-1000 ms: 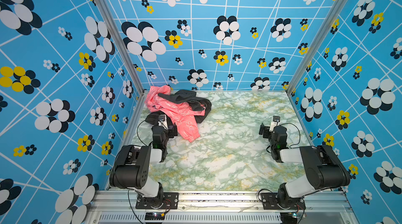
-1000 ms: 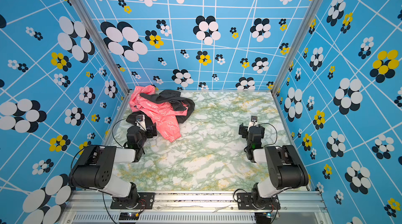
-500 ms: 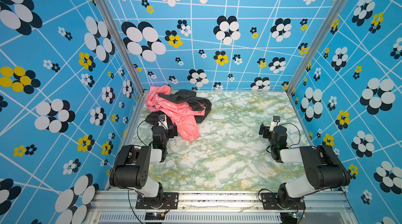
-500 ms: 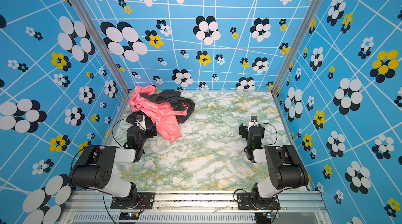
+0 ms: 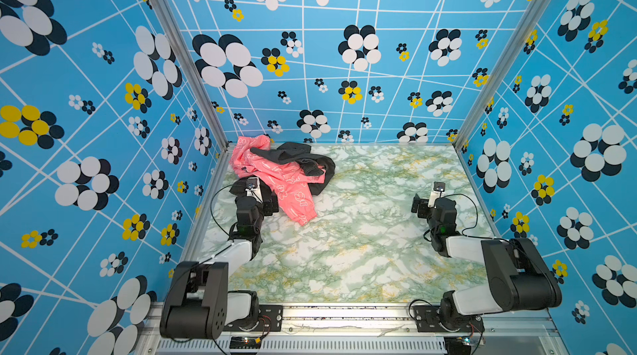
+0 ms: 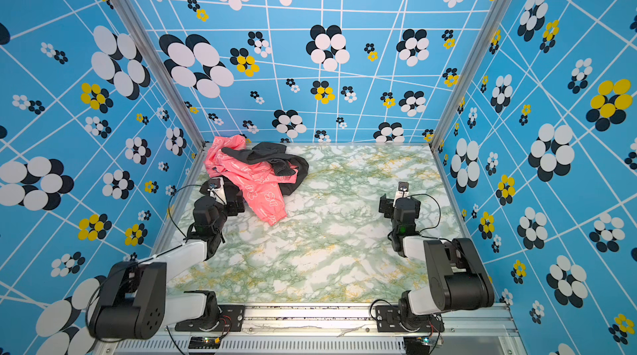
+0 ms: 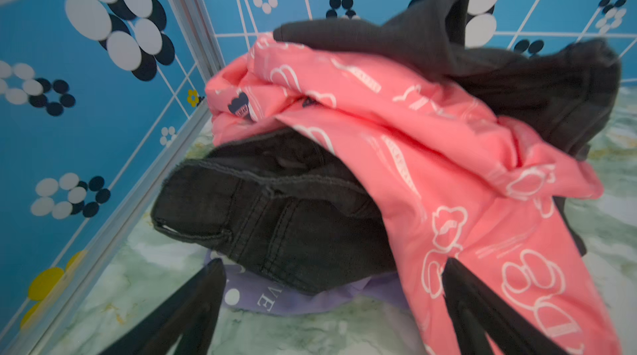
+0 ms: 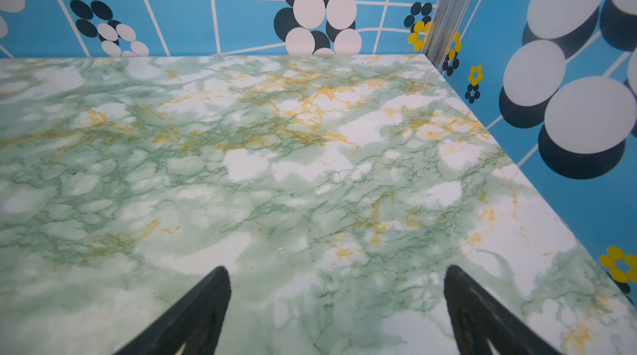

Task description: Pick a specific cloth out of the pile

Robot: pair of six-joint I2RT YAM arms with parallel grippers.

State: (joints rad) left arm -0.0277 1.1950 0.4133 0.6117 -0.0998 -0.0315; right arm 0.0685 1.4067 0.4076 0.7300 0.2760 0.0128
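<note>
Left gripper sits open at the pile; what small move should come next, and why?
Probably ease the left gripper forward and low onto the lavender cloth: only its edge peeks out under the black garment, between the open jaws, nothing gripped yet.

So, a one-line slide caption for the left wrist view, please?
Open left gripper faces lavender cloth buried under black denim garment and coral-pink garment.

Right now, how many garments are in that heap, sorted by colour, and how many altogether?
Coral-pink garment: 1
Black or dark: 2, the black denim garment and the dark grey garment draped on top
Lavender cloth: 1, mostly buried
Total: 4 showing in the pile; more may be hidden.
</note>
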